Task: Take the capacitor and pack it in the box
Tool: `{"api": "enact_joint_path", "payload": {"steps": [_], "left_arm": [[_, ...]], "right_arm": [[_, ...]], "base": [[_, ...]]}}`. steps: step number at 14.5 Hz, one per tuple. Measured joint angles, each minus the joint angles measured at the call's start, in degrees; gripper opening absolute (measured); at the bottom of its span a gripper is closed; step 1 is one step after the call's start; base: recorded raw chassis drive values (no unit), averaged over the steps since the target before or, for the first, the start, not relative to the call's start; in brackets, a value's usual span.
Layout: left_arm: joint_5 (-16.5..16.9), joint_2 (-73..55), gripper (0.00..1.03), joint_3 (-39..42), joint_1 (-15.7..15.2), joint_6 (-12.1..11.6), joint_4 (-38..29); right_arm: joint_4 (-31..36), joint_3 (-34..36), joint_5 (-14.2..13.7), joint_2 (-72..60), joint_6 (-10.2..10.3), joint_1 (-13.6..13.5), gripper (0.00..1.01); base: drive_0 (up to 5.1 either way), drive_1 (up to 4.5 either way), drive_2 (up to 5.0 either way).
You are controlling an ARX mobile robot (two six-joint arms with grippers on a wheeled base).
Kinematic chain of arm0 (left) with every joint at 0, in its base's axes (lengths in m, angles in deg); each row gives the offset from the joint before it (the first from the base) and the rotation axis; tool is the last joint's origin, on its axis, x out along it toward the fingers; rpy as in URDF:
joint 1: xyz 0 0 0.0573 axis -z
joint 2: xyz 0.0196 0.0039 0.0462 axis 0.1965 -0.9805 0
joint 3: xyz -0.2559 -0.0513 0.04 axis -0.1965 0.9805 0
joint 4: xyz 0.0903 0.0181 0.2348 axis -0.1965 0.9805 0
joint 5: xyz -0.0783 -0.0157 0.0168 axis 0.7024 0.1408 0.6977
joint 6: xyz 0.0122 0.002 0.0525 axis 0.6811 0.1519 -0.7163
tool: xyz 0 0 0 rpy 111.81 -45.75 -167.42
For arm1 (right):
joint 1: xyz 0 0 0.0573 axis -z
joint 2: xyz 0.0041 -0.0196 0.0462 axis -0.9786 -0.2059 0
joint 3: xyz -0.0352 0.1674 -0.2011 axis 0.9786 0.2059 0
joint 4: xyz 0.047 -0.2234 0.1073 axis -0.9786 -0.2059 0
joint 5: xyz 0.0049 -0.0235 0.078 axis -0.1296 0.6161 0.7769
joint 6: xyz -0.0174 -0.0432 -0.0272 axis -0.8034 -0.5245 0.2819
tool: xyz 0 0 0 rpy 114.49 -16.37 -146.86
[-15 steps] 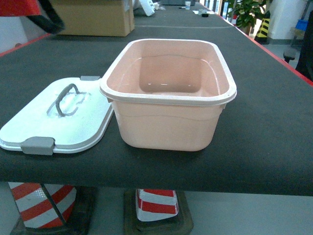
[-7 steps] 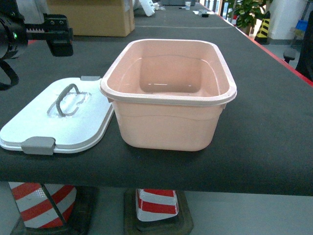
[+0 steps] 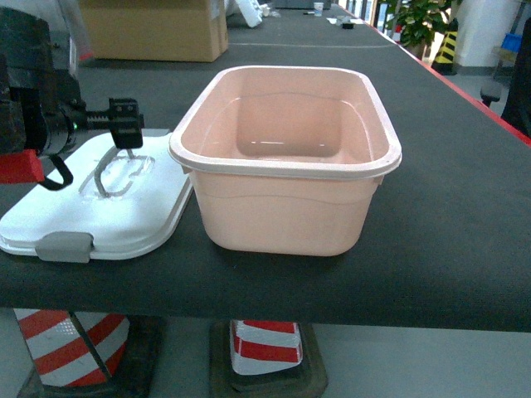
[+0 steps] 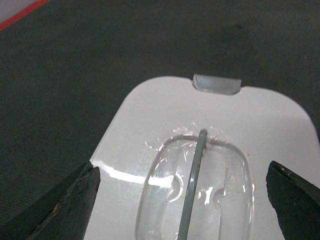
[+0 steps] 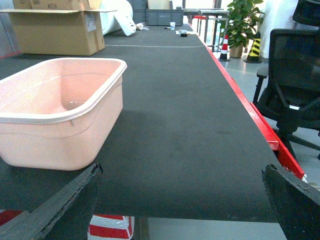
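— Where does the box stand?

— The peach-pink box (image 3: pixel 286 157) sits open and empty near the front edge of the dark table (image 3: pixel 448 207), its white lid (image 3: pixel 95 203) lying flat just beside it on the left, grey handle (image 3: pixel 112 166) up, grey clips at the near and far edges.

— And the arms?

— The left gripper (image 3: pixel 124 124) hovers over the lid; from the left wrist its dark fingers (image 4: pixel 65 205) stand wide apart either side of the handle, touching nothing. The right gripper (image 5: pixel 180 210) is also spread wide, low at the table's front edge, right of the box, holding nothing.

— Beyond that?

— A cardboard carton (image 3: pixel 158 29) far back; striped cones (image 3: pixel 265 348) under the table; an office chair (image 5: pixel 292 75) off right.
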Motion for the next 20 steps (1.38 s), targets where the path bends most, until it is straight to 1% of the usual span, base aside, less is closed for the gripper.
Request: {"api": "enact_joint_path", "payload": {"steps": [1, 2, 3, 4, 8, 12, 13, 18, 19, 20], "left_arm": [[0.2, -2.2, 0.98, -0.6, 0.0, 0.0, 1.3], [2.5, -6.4, 0.98, -0.9, 0.0, 0.2, 3.1], [2.5, -7.9, 0.98, -1.6, 0.0, 0.4, 2.4], [2.4, -7.9, 0.9, -2.7, 0.0, 0.2, 2.2], [2.1, -8.0, 0.52, -3.1, 0.0, 0.0, 2.7], [1.5, -8.3, 0.13, -4.2, 0.0, 0.0, 3.7], [1.9, -8.3, 0.02, -4.4, 0.1, -0.3, 3.9], [-0.1, -6.4, 0.02, -4.7, 0.3, -0.2, 7.1], [-0.5, -3.9, 0.02, -4.7, 0.0, -0.6, 8.6], [-0.8, -0.7, 0.02, -5.0, -0.1, -1.5, 10.1]], "right_arm": [[0.0, 0.0, 0.0, 0.0, 0.0, 0.0, 0.98], [0.0, 0.0, 0.0, 0.0, 0.0, 0.0, 0.98], [0.0, 0.0, 0.0, 0.0, 0.0, 0.0, 0.98], [0.0, 0.0, 0.0, 0.0, 0.0, 0.0, 0.98], [0.0, 0.0, 0.0, 0.0, 0.0, 0.0, 0.98], [0.0, 0.0, 0.0, 0.0, 0.0, 0.0, 0.98], [0.0, 0.0, 0.0, 0.0, 0.0, 0.0, 0.98], [0.0, 0.0, 0.0, 0.0, 0.0, 0.0, 0.98], [0.0, 0.0, 0.0, 0.0, 0.0, 0.0, 0.98], [0.0, 0.0, 0.0, 0.0, 0.0, 0.0, 0.98]], "base": [[0.0, 0.0, 0.0], [0.0, 0.0, 0.0], [0.0, 0.0, 0.0], [0.0, 0.0, 0.0], [0.0, 0.0, 0.0], [0.0, 0.0, 0.0], [0.0, 0.0, 0.0], [0.0, 0.0, 0.0], [0.0, 0.0, 0.0], [0.0, 0.0, 0.0]]}}
